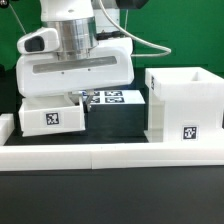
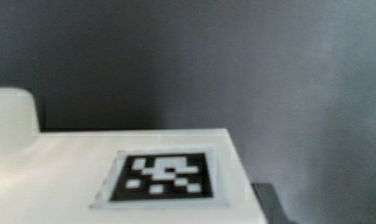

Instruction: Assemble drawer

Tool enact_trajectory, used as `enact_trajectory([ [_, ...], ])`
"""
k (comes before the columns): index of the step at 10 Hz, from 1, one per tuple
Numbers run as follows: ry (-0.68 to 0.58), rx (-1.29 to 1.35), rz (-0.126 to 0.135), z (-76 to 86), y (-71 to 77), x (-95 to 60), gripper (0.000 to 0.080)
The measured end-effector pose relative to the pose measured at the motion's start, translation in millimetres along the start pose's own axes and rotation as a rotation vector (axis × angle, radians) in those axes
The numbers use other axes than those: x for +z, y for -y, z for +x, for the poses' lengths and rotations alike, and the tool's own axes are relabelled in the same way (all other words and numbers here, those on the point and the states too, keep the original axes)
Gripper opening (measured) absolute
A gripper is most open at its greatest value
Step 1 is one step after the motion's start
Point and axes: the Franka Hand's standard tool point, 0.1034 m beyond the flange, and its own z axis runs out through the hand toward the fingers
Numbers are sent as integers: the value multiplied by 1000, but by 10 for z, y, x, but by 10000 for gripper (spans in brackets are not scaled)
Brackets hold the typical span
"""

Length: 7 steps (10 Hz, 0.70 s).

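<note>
Exterior view: hand [image 1: 76, 90] closed on small box's wall; wrist: 1 tag [image 2: 164, 178].

No words, numbers or brands are legible. Black-and-white marker tags stand on the small white box [image 1: 50, 114] at lower left, the open white box [image 1: 184, 106] at right, the marker board [image 1: 111, 98] at centre, and the wrist view's white panel [image 2: 153, 176].

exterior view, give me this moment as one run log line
arm gripping small white box's wall, exterior view's left | fingers closed on the wall | large open box apart, exterior view's right | marker board behind, between boxes
</note>
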Motion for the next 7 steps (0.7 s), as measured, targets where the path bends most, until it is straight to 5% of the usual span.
enact_trajectory([
  [3,0,-22,-3,-6,2,10,42],
  [7,-2,-393,-26,-12,19,47,42],
])
